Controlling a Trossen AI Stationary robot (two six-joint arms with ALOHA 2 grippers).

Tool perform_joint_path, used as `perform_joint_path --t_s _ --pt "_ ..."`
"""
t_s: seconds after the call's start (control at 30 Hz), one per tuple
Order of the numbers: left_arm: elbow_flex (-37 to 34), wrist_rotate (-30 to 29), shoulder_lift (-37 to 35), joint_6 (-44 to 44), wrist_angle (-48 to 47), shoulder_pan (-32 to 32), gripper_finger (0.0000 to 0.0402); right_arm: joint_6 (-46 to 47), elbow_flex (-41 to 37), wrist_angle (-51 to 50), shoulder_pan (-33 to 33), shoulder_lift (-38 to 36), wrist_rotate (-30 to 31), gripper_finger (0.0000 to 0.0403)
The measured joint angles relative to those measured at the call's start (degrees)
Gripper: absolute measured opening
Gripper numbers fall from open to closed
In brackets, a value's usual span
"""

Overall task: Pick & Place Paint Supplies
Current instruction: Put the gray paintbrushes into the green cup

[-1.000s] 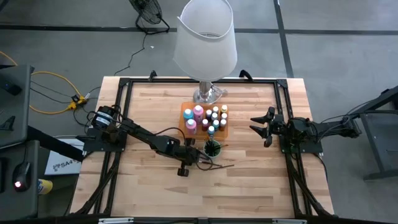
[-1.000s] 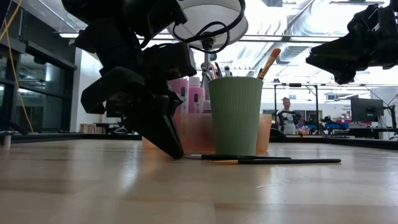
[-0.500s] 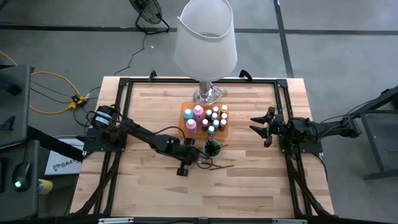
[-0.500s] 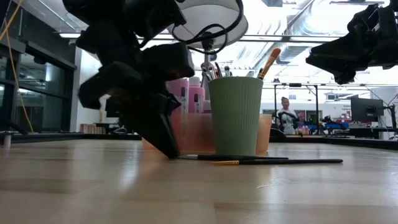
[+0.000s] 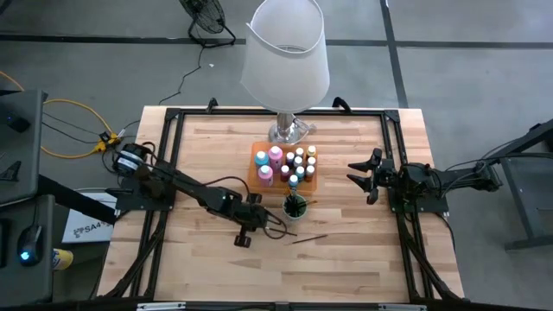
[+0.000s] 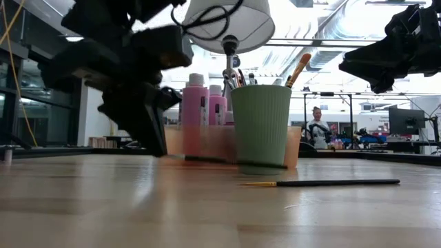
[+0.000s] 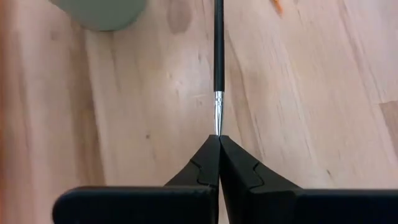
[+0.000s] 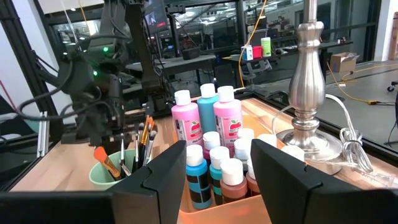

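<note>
Tabletop [image 5: 346, 259]: pale wood planks w/ slight sheen; lamp base [image 8: 309, 93]: polished silvery metal; lampshade [image 5: 285, 52]: matt white; brush [image 7: 218, 43]: glossy black handle, shiny metal ferrule; cup [image 6: 260, 127]: matt green.

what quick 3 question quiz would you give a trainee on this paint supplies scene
1. True or false: the left gripper is shut on a thin brush.
2. Where does the second loose brush lie? A) in the green cup B) flat on the table C) in the orange tray
3. Fill in: the right gripper waits with its fingers ____, holding nothing.

Key: 1 true, it pinches the brush by its tip. 2 B. 3 open.
</note>
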Motion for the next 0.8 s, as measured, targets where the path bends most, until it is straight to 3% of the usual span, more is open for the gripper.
perform_joint_path --t_s 0.37,0.8 --pt "0.2 -1.8 -6.4 -3.1 -6.8 0.0 0.0 0.0 0.0 0.0 0.0 0.0 0.0 0.0174" --pt "2.0 3.8 -13.9 -10.3 -17.3 0.0 0.0 0.0 0.0 0.0 0.0 0.0 0.0 0.0174"
